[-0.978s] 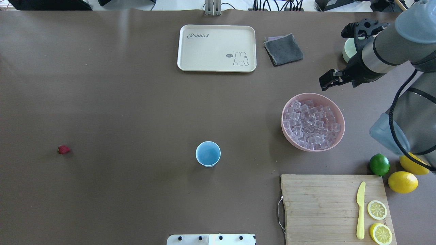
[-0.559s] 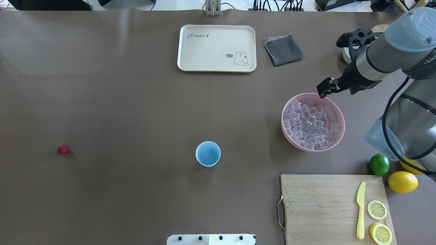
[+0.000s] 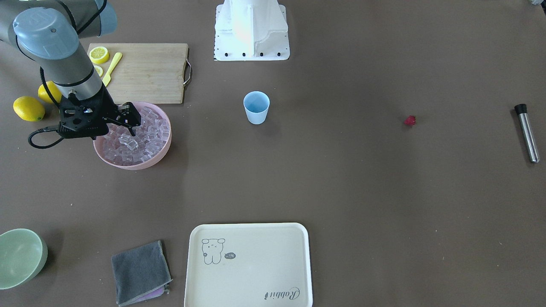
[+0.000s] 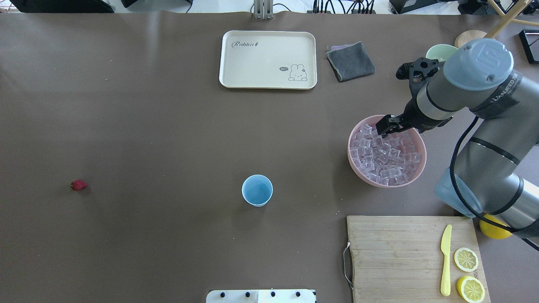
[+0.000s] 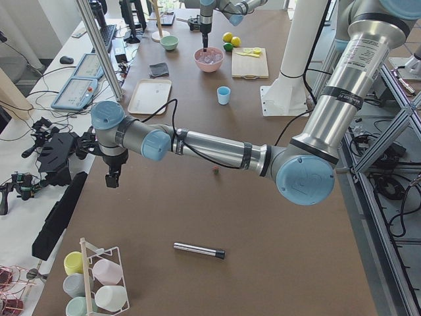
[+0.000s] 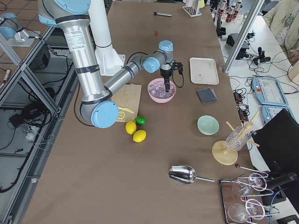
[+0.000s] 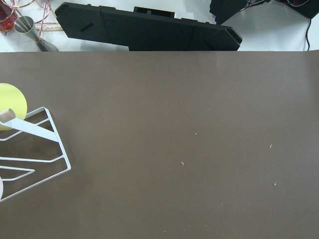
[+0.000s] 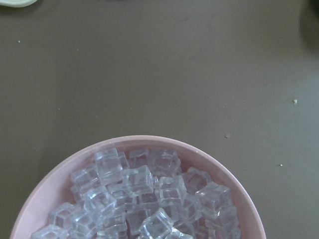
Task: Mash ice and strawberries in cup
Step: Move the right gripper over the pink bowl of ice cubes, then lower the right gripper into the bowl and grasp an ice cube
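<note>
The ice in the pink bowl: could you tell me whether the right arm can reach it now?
Likely yes: the right pincer hangs just above the ice, and the pink bowl is uncovered.

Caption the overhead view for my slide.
Right gripper over pink bowl of ice; blue cup empty, strawberry far left.

The small light blue plastic cup [image 4: 257, 190] stands central on the brown tabletop [image 4: 168, 126], the tiny red strawberry [image 4: 78, 184] well left of it. Clear ice cubes [image 4: 387, 160] fill the wide pink bowl [image 4: 356, 172] at its right.

"Rabbit" on cream tray [image 4: 261, 63]
</note>
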Controlling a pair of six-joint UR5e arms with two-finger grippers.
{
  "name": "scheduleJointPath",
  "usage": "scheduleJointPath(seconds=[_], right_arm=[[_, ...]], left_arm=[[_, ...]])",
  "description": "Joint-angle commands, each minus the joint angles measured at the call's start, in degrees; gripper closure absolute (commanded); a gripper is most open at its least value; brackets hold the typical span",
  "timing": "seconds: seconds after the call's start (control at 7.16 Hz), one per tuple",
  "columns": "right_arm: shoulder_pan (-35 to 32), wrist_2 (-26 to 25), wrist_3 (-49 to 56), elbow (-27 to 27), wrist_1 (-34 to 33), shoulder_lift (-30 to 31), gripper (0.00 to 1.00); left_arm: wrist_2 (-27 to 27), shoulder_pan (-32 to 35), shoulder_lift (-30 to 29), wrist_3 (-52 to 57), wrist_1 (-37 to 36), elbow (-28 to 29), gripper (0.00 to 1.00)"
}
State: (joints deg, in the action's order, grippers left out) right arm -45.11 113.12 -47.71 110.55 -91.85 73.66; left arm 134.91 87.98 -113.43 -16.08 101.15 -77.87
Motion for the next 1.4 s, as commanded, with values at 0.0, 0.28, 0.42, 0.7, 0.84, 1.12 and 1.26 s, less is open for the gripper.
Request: scheduleJointPath(seconds=[0.0,0.28,0.42,0.7,0.84,1.12,1.26], right_arm=[[2.2,-1.8,0.3,-1.5,0.0,-0.7,0.01],[2.6,-1.9,0.6,-3.3,0.0,-0.7,0.03],[2.8,-2.2,0.6,-3.8,0.0,-0.8,0.06],[3.4,-2.5,0.6,-4.0,0.0,-0.8,0.07],[3.7,-2.6,0.6,-3.9,0.0,-0.8,0.07],[5.1,-3.3,0.6,-3.9,0.0,-0.7,0.07],[5.6,-3.9,0.6,-4.0,0.0,-0.6,0.12]], left_arm=[[0.0,0.0,0.1,0.0,0.5,0.1,0.02],[-0.1,0.0,0.1,-0.1,1.7,0.6,0.02],[-0.1,0.0,-0.2,-0.1,1.8,1.1,0.02],[-0.1,0.0,-0.2,-0.1,4.4,2.9,0.02],[-0.1,0.0,-0.2,-0.1,4.4,3.1,0.02],[-0.1,-0.1,-0.6,-0.3,4.4,3.1,0.02],[-0.2,-0.1,-0.6,-0.5,4.4,3.2,0.02]])
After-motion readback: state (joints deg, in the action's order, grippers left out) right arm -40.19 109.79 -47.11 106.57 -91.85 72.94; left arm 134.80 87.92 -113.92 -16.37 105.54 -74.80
